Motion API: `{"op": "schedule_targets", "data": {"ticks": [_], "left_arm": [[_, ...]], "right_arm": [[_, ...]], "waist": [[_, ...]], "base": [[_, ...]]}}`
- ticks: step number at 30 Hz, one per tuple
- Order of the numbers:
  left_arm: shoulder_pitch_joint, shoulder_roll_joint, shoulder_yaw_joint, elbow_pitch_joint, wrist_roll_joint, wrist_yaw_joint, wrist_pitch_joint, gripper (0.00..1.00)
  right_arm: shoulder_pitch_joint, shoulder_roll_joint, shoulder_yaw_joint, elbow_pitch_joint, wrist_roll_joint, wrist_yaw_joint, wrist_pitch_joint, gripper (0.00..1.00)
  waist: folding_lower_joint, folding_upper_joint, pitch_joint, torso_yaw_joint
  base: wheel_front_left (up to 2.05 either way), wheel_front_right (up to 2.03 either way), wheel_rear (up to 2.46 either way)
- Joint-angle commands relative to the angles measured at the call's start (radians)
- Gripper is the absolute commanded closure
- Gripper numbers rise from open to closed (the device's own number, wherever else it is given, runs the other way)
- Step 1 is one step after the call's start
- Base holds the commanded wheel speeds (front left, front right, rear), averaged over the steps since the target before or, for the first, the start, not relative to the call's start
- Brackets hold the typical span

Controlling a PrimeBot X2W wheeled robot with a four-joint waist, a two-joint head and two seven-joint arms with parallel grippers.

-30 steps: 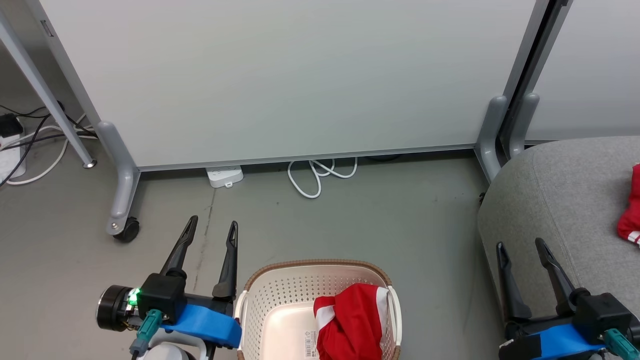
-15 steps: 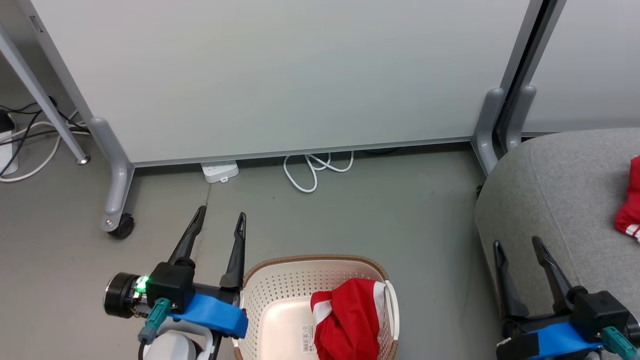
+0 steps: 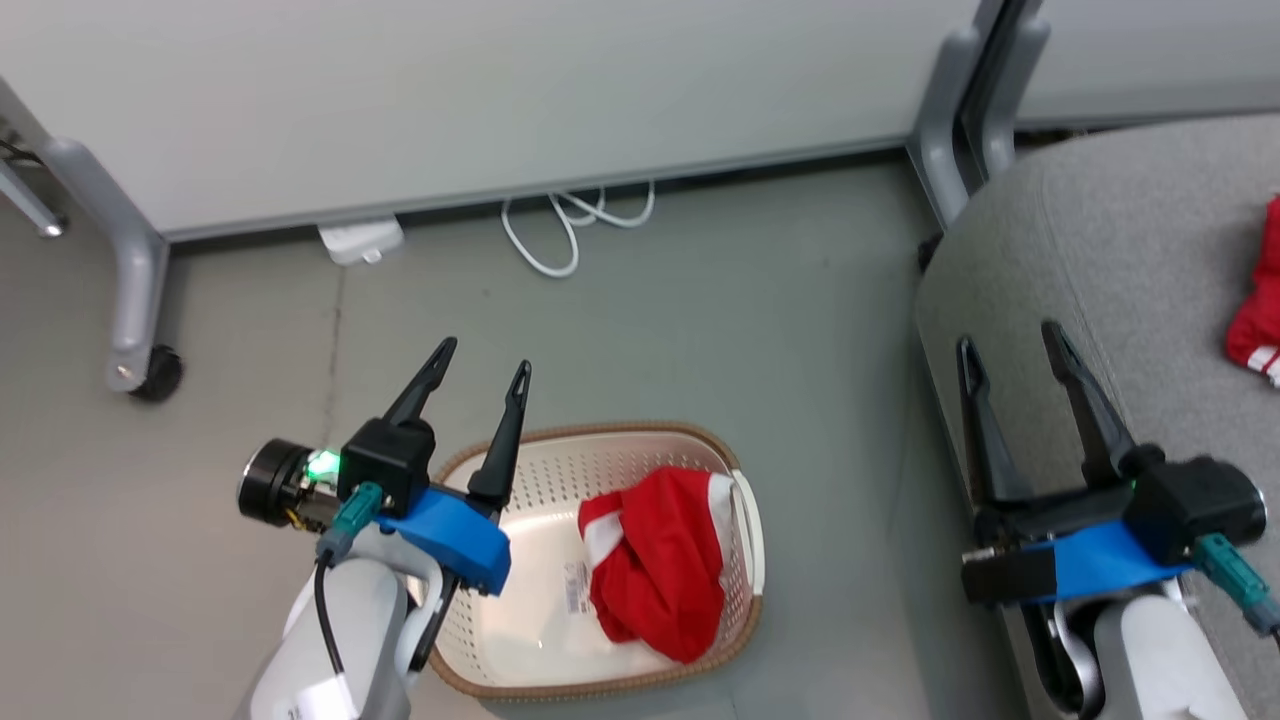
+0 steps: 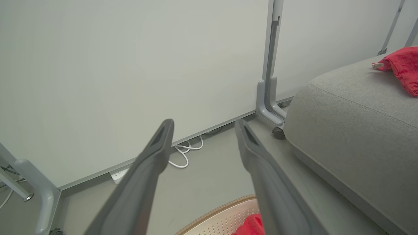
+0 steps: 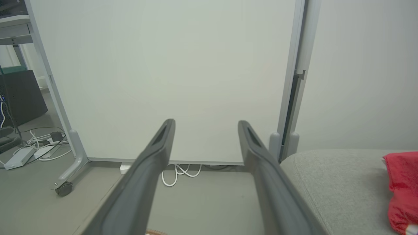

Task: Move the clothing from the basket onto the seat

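Observation:
A crumpled red garment with white bands (image 3: 660, 560) lies in the right half of the cream basket (image 3: 545, 655) on the floor. A second red garment (image 3: 1258, 310) rests on the grey seat (image 3: 1130, 240) at the right edge, also seen as a red garment (image 4: 403, 63) on the seat (image 4: 346, 111) and as a red garment (image 5: 401, 189). My left gripper (image 3: 482, 360) is open and empty over the basket's left rim, its fingers (image 4: 156, 153) wide apart. My right gripper (image 3: 1010, 340) is open and empty over the seat's left edge.
A pale partition panel (image 3: 450, 90) on castor feet (image 3: 145, 375) stands behind the basket. A white cable loop (image 3: 560, 225) and a power strip (image 3: 360, 240) lie at its base. Grey posts (image 3: 950, 110) stand between the panel and the seat.
The head camera has tilted down, so the whole basket is now in view. My left gripper has moved right, over the basket's left rim. Both grippers remain open.

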State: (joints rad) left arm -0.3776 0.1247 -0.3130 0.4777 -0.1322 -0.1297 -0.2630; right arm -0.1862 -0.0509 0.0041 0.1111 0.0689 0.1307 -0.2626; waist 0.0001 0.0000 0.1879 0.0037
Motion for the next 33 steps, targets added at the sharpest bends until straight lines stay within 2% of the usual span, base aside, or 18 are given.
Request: {"op": "schedule_targets", "data": {"ticks": [1, 14, 33], "left_arm": [[-0.033, 0.012, -0.012, 0.017, -0.009, -0.001, -0.003, 0.0], [-0.281, 0.083, -0.223, 0.283, -0.141, -0.001, -0.003, 0.0], [-0.5, 0.129, -0.454, 0.561, -0.394, -0.001, 0.012, 0.0]], "right_arm": [[-0.031, 0.001, 0.006, -0.008, -0.003, 0.0, -0.003, 0.0], [-0.225, 0.001, 0.045, -0.056, 0.01, 0.0, -0.003, 0.0], [-0.318, 0.001, 0.05, -0.104, 0.037, 0.0, -0.003, 0.0]], "waist": [[-0.0001, 0.0, 0.078, -0.044], [-0.0001, 0.0, 0.362, -0.136], [-0.0001, 0.0, 0.626, -0.2]], "base": [[0.0, 0.0, 0.0], [0.0, 0.0, 0.0], [0.0, 0.0, 0.0]]}}
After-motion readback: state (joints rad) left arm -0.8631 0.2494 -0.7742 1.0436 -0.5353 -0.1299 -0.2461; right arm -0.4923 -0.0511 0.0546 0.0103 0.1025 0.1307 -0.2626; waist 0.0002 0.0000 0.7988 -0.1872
